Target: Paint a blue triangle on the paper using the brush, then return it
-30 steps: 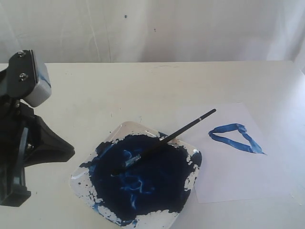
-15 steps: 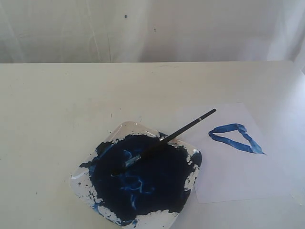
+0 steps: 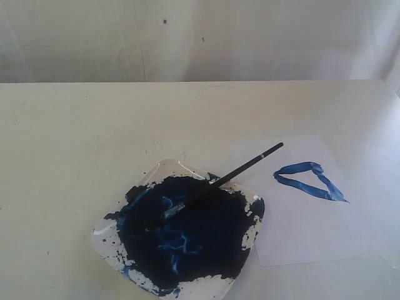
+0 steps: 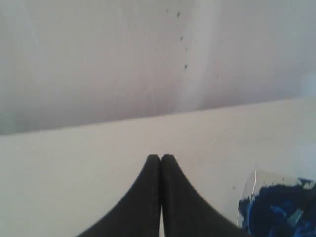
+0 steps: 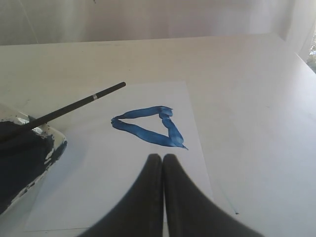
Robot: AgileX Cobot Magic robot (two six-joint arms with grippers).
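The brush (image 3: 237, 170) lies slanted across the paint tray (image 3: 164, 167), bristles in the dark-blue puddle, its black handle end resting over the paper (image 3: 306, 225). On that white sheet sits the blue triangle (image 3: 309, 180), a rough bright-blue outline. In the right wrist view my right gripper (image 5: 162, 157) is shut and empty, hovering over the paper (image 5: 98, 187) just short of the triangle (image 5: 150, 127), with the brush handle (image 5: 79, 104) off to one side. My left gripper (image 4: 161, 157) is shut, empty, above bare table beside the tray (image 4: 256, 180). Neither gripper shows in the exterior view.
The cream table (image 3: 81, 137) runs back to a white curtain wall (image 3: 200, 37). The tray's dark-blue puddle (image 3: 187, 231) fills most of the dish near the front edge. The table's right edge (image 5: 303, 59) lies beyond the paper.
The left arm, large at the left edge of the exterior view one second ago, has withdrawn out of that view. Brush, tray, paper and triangle have not moved.
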